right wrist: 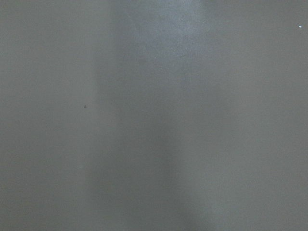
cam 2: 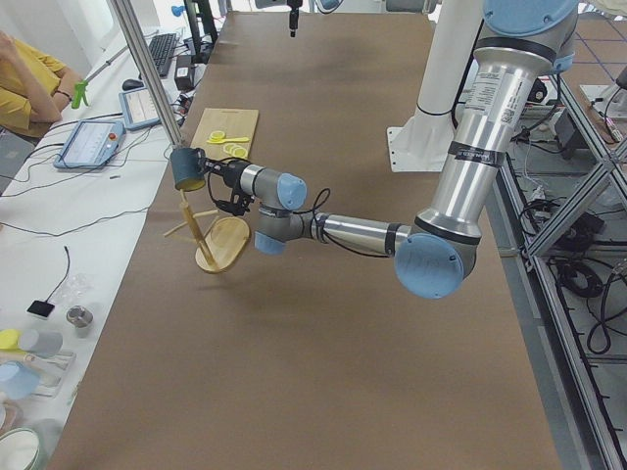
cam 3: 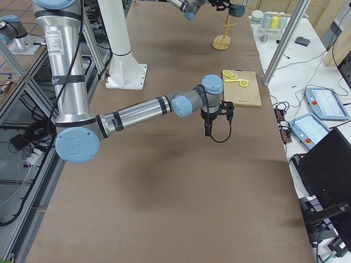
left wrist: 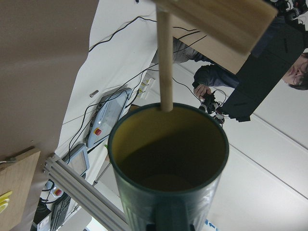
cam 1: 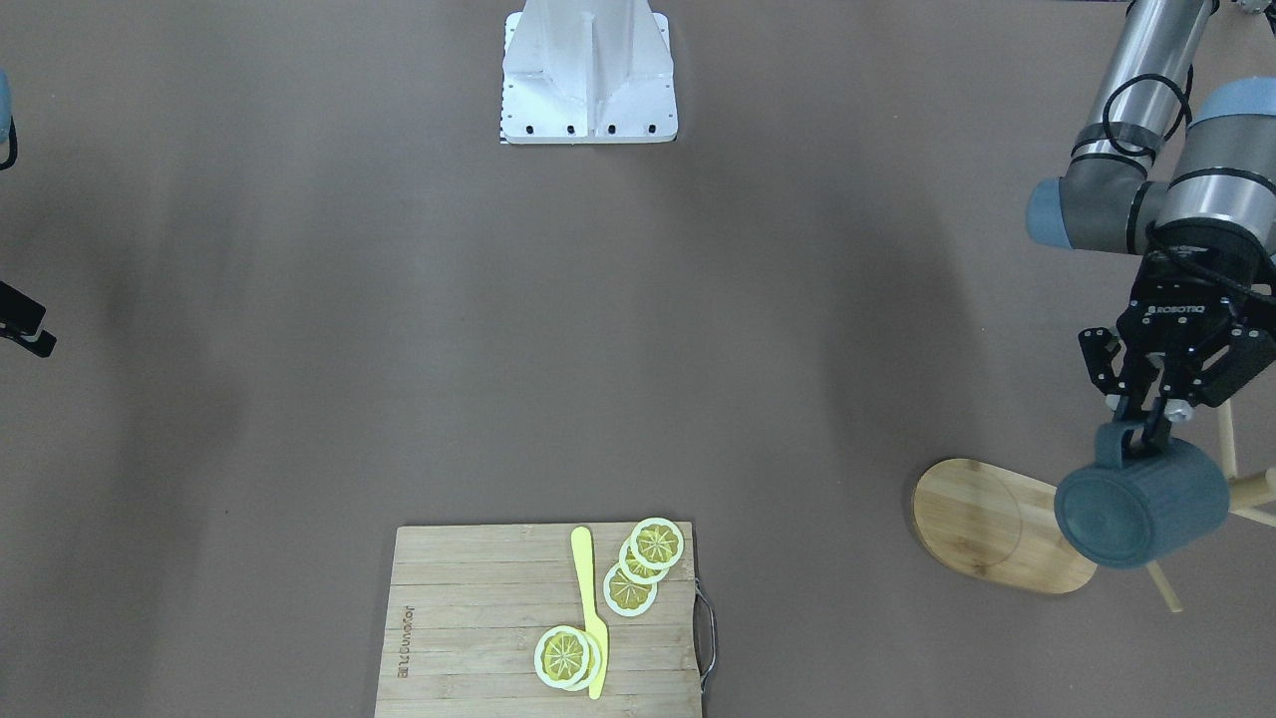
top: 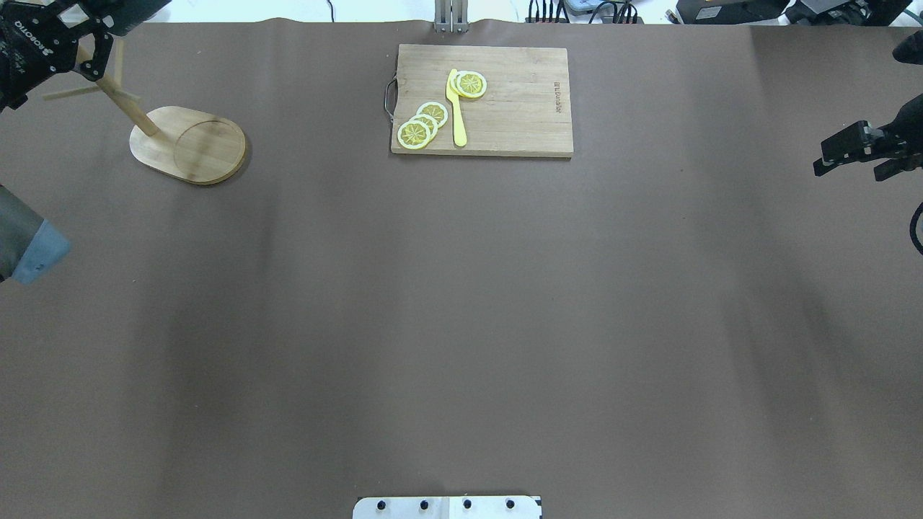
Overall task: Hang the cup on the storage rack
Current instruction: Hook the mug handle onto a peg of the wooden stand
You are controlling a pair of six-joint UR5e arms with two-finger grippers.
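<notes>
My left gripper [cam 1: 1142, 427] is shut on the loop handle of the dark slate-blue cup [cam 1: 1141, 504]. It holds the cup on its side in the air beside the top of the storage rack. The rack's oval bamboo base [cam 1: 997, 524] lies on the table, and its pegs [cam 1: 1251, 489] stick out behind the cup. In the left wrist view a wooden rod of the rack [left wrist: 164, 57] reaches the rim of the cup's yellow mouth [left wrist: 168, 159]. The overhead view shows the rack base [top: 187, 144] but only part of the cup. My right gripper [top: 858, 151] hangs empty above bare table, fingers apart.
A rectangular wooden cutting board [cam 1: 469, 618] with lemon slices [cam 1: 643, 563] and a yellow knife [cam 1: 590, 608] lies at the table's far side, mid-length. The robot's white base plate [cam 1: 588, 75] stands at the near side. Operators and equipment sit beyond the table's edge by the rack.
</notes>
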